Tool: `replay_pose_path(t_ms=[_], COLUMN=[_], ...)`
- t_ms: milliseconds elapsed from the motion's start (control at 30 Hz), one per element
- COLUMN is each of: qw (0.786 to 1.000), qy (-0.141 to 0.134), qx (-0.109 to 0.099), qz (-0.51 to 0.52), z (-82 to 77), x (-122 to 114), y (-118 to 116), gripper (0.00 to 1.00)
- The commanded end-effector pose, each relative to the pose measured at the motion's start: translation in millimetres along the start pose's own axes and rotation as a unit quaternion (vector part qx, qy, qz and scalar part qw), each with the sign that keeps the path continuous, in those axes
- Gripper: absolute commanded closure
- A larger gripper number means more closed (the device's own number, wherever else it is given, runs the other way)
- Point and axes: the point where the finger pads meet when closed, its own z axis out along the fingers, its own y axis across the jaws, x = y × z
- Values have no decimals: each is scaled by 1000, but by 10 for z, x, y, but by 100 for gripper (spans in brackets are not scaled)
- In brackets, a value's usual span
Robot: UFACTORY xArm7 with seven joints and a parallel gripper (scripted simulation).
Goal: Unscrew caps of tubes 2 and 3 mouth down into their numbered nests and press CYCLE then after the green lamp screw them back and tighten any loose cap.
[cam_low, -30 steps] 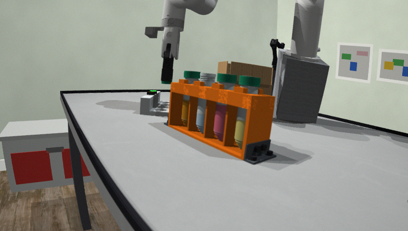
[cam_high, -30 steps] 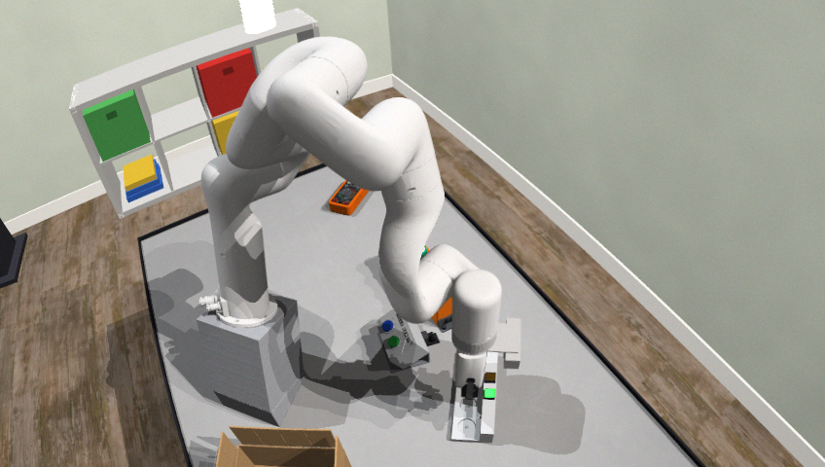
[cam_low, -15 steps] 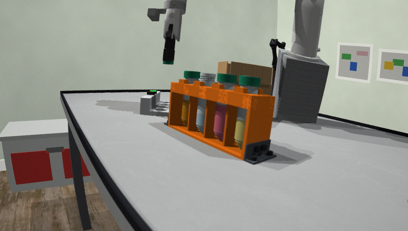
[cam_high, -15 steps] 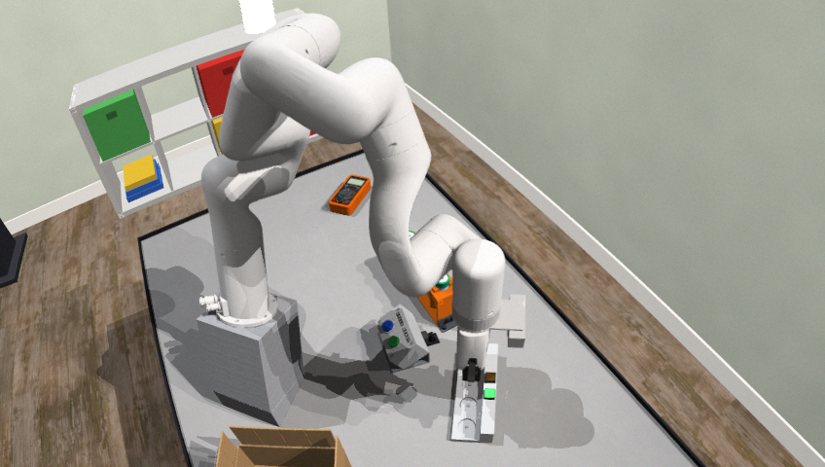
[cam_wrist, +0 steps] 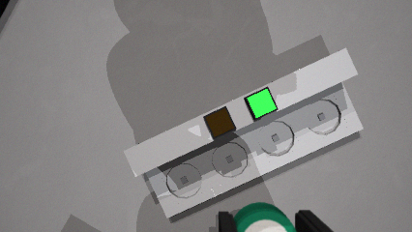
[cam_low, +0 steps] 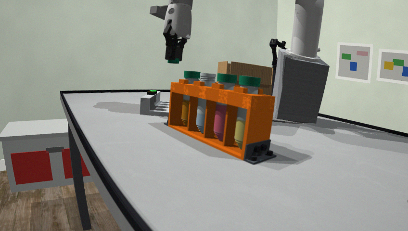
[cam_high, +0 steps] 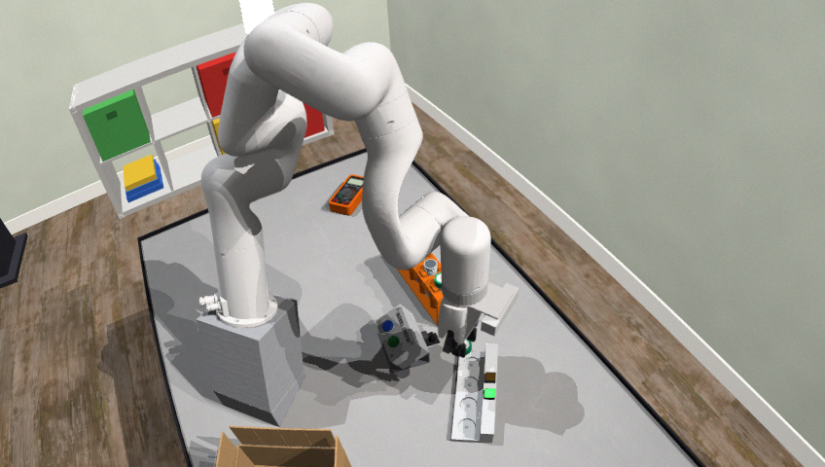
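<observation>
My gripper (cam_low: 173, 57) is shut on a green cap (cam_low: 173, 60) and holds it high above the table, between the cap tray (cam_low: 150, 103) and the orange tube rack (cam_low: 220, 114). The cap also shows in the wrist view (cam_wrist: 263, 219), between the fingers. In the rack, the tube second from the left in the exterior view (cam_low: 207, 77) has a bare grey thread. The other three tubes wear green caps. All nests of the cap tray (cam_wrist: 251, 145) are empty. The green lamp (cam_wrist: 261, 102) is lit and the amber lamp (cam_wrist: 220, 122) is dark.
The key housing (cam_high: 402, 341) with the blue key (cam_high: 387, 325) and the green key (cam_high: 393, 341) stands left of the tray. An orange multimeter (cam_high: 345, 194) lies at the back. A cardboard box (cam_high: 283, 448) is at the front edge, beside the arm's pedestal (cam_high: 248, 358).
</observation>
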Motion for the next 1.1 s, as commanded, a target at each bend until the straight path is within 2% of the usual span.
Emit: replay_pose_path(t_ms=[0, 400, 467, 967, 1067], qw=[999, 999, 999, 999, 999], qy=[6, 6, 6, 6, 6], qx=[-13, -13, -13, -12, -12], qz=[29, 29, 29, 29, 29], z=[-25, -5, -5, 21, 23], x=[-210, -721, -721, -1413, -1470], y=[-251, -784, -784, -1504, -1565], gripper=[100, 100, 100, 100, 100])
